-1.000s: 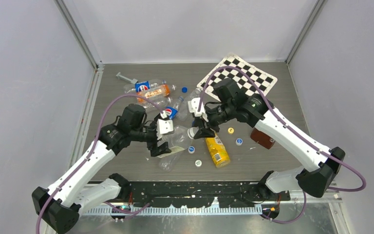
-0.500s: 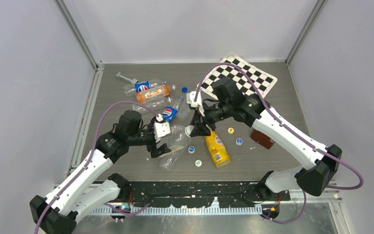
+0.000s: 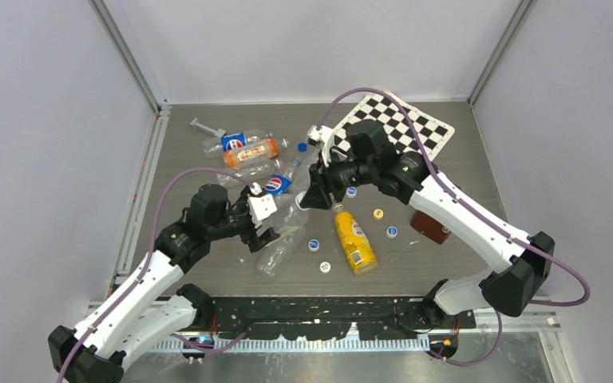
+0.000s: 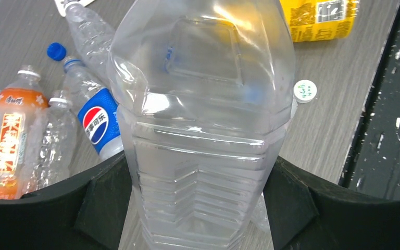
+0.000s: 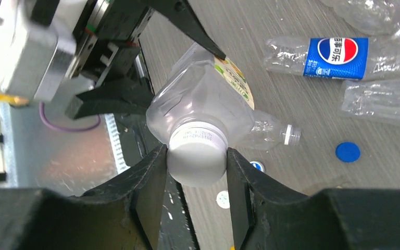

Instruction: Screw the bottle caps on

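Two grips on one job, and the top view shows it plainly. My left gripper [image 3: 270, 229] is clamped around the squarish bottle [image 3: 291, 217], held tilted over the middle of the table [image 3: 447, 263], a little toward the left edge. My right gripper [image 3: 313, 197] meets the neck from the far side. A yellow bottle [image 3: 353, 246] lies just beside, toward the near edge.

Over to the left wrist: clear ribbed wall fills the frame, and both my fingers [image 4: 109, 200] press against the lower body. It looks empty, so light, thin-skinned and smooth. I'd judge it dents and slips if squeezed at the plain shoulder, and the ribbed band where I'm holding is the stiffer place. A Pepsi bottle [image 4: 98, 124] lies on the table behind.

Right wrist now: the white cap [image 5: 197, 156] sits on the neck, pinched between my two fingertips [image 5: 146, 187] across its sides. It's small and hard, ridged round the skirt, so there's good purchase there. Whether it's threaded home, I cannot tell.
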